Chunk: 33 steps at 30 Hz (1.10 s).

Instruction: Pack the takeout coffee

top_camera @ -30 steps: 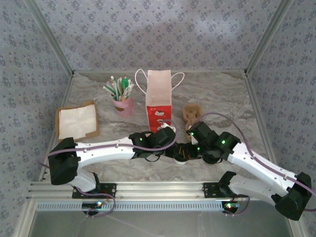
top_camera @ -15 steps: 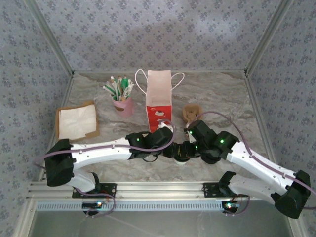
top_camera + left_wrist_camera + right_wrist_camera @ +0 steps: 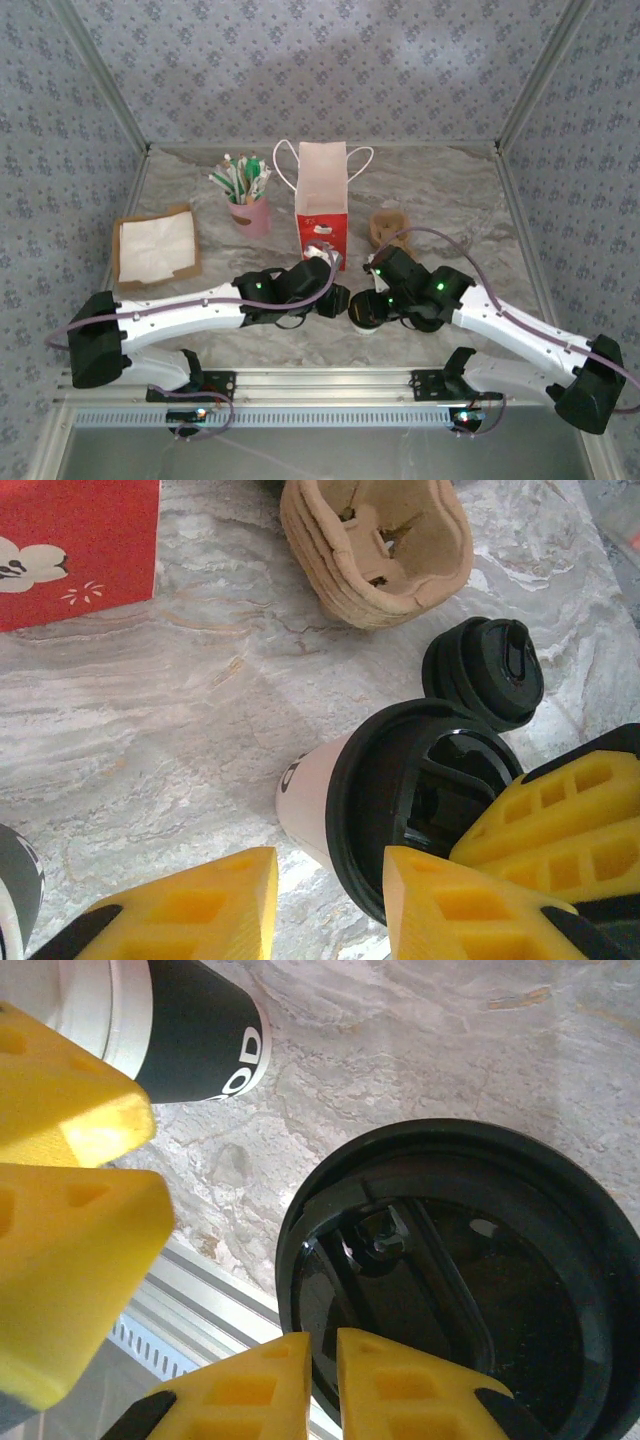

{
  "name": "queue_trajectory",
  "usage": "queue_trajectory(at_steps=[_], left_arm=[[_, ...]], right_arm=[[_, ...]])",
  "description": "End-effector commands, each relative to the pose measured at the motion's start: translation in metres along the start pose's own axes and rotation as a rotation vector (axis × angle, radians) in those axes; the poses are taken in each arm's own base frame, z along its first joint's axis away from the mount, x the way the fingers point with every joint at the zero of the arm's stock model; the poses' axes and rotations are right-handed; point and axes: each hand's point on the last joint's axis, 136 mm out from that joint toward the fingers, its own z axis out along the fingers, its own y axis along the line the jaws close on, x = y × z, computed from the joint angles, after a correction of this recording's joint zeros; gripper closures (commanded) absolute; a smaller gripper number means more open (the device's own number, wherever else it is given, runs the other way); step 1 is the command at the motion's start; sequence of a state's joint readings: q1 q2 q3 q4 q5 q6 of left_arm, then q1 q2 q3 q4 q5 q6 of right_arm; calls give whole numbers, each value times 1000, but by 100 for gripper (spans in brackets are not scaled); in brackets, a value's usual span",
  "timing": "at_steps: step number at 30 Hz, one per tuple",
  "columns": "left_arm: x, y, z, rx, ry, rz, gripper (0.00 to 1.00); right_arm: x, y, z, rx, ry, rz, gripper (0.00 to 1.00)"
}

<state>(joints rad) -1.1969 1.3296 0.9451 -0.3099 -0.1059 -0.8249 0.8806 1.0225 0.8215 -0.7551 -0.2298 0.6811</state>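
Scene: two arms meet over the takeout coffee (image 3: pixel 366 308) near the front of the marbled bench (image 3: pixel 450 190).
Where the cup stands: upright on the bench, at 5 o'clock from the red paper bag (image 3: pixel 322 215) and 6 o'clock from the stack of pulp carriers (image 3: pixel 385 226), touching neither.
Left pincer (image 3: pixel 328 858): partly open, off to the left of the cup. The 9 o'clock finger stands clear of the white wall, so this does not read as a grip.
Right pincer (image 3: pixel 323 1338): narrow, a thin slit between the fingers, tips over the near rim of the black lid (image 3: pixel 450 1300). Whether it nips that rim cannot be told.
Done: the lid is on and looks seated all round.
Left to do: the cup is in neither a carrier nor the bag, which stands upright with its mouth open. By this reading, all the packing lies ahead.
Top view adds: the whole layout, with a pink pot of pens (image 3: pixel 250 212) and a napkin tray (image 3: pixel 155 248) well off at 10 o'clock.
Left wrist adds: the cup's white side, and a loose black lid (image 3: pixel 487 670) just beside it at 1 o'clock.
Right wrist adds: the lid's moulding up close, and a dark-banded cup (image 3: pixel 195 1035) at 10 o'clock, apart from the lid.
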Motion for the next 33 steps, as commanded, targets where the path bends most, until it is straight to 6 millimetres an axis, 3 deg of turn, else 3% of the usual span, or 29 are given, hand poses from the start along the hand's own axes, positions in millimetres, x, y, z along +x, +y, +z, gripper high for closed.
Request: queue_trajectory(at_steps=[1, 6, 14, 18, 25, 33], left_arm=[[-12, -3, -7, 13, -45, -16, 67], [-12, -1, -7, 9, -46, -15, 67], [-12, 0, -5, 10, -42, -18, 67], [-13, -1, -5, 12, -41, -17, 67], [-12, -6, -5, 31, -32, -15, 67], [-2, -19, 3, 42, 25, 15, 69]], right_arm=[[13, -11, 8, 42, 51, 27, 82], [26, -34, 12, 139, 88, 44, 82], [43, -50, 19, 166, 139, 71, 83], [31, -41, 13, 139, 91, 56, 83], [5, -6, -25, 28, -22, 27, 77], [-8, -21, -36, 78, -71, 56, 76]])
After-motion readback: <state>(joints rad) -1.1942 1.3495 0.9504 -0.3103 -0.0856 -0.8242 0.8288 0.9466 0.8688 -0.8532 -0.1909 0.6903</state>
